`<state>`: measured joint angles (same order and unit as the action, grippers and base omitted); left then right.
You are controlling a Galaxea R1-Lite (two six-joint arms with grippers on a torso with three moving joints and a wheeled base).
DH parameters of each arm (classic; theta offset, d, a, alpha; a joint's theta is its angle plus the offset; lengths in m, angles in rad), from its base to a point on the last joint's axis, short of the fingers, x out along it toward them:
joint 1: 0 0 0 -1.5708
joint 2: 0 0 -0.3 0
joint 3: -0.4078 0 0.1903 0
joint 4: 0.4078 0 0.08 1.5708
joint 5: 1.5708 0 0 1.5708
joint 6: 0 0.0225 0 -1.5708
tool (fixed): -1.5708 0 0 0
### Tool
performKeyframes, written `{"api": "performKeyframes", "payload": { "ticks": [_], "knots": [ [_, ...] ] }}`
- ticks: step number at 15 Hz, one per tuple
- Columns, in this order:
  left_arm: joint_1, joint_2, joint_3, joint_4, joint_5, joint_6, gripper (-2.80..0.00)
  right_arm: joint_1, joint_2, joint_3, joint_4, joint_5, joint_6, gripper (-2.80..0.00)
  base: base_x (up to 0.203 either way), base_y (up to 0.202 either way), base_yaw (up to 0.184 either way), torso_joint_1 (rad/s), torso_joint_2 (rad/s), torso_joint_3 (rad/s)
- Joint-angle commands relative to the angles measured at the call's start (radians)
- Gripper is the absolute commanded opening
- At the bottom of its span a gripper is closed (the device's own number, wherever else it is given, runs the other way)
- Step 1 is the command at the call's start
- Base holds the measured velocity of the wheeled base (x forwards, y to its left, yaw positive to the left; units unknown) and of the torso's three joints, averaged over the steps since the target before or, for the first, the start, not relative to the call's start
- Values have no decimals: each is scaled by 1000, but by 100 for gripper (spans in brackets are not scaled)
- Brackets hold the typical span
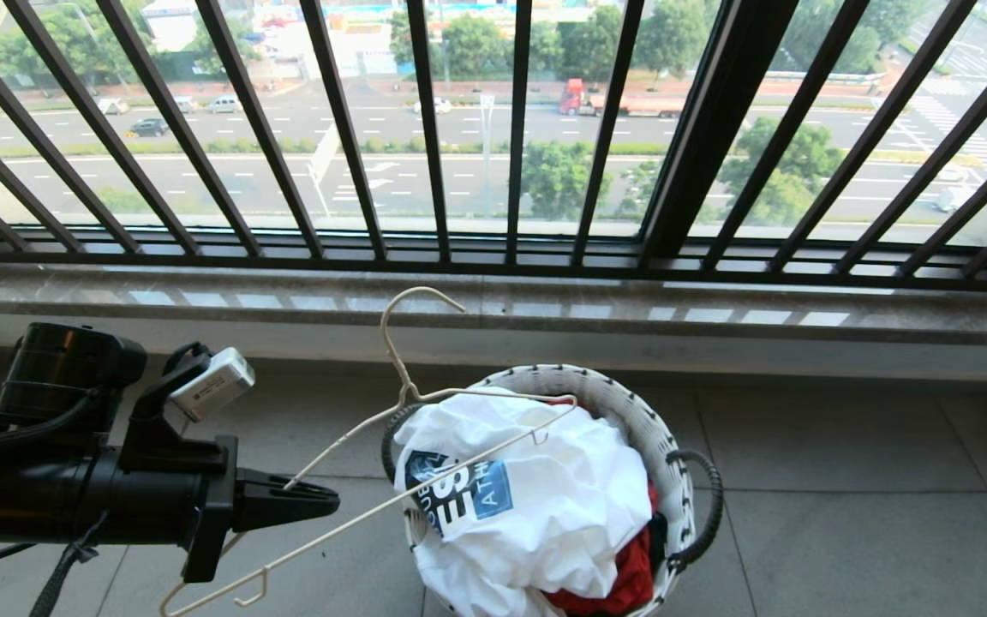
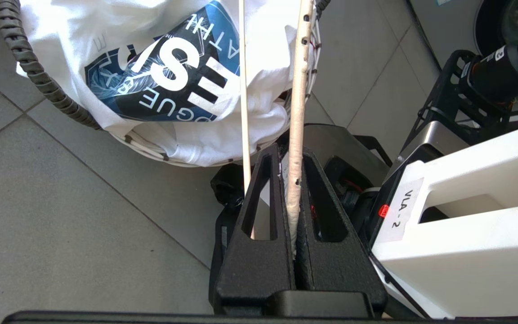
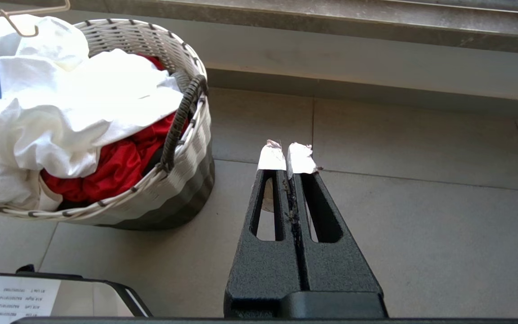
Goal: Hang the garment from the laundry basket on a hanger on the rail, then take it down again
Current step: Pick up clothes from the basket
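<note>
The basket point(image 1: 622, 403) is cut off by the bottom edge in the head view, so its base is not seen; in the right wrist view its left part is lost at the edge. The T-shirt point(image 1: 562, 506) is crumpled, so sleeves and collar cannot be made out, and its emblem point(image 1: 457, 493) is folded, lettering only partly read. A red garment point(image 1: 626, 583) is mostly buried under it; its kind cannot be told. The hanger point(image 1: 425, 403) lower bar end is cut by the head view's bottom edge approx. at the corner, and part of one wire is hidden within the left gripper point(image 1: 322, 500). No clothes rail is in view.
</note>
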<state>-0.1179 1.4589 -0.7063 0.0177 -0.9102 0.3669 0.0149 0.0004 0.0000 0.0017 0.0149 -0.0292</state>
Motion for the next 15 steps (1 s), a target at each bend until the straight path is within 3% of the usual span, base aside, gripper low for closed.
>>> {"api": "performKeyframes", "payload": {
  "ticks": [1,10,13,15],
  "knots": [
    [0,-59,-13,0,-4,-45,-280,0,0,0,0,0,-5,-280,0,0,0,0,0,0],
    [1,-258,-50,9,28,-163,-280,0,0,-4,0,0,-5,-280,0,0,0,0,0,0],
    [1,-261,-55,2,90,-162,-280,0,7,-107,32,3,-7,-280,0,0,0,0,0,0],
    [1,-270,-70,10,96,-166,-280,0,49,-197,93,16,-12,-280,0,0,0,0,0,0]
  ]
}}
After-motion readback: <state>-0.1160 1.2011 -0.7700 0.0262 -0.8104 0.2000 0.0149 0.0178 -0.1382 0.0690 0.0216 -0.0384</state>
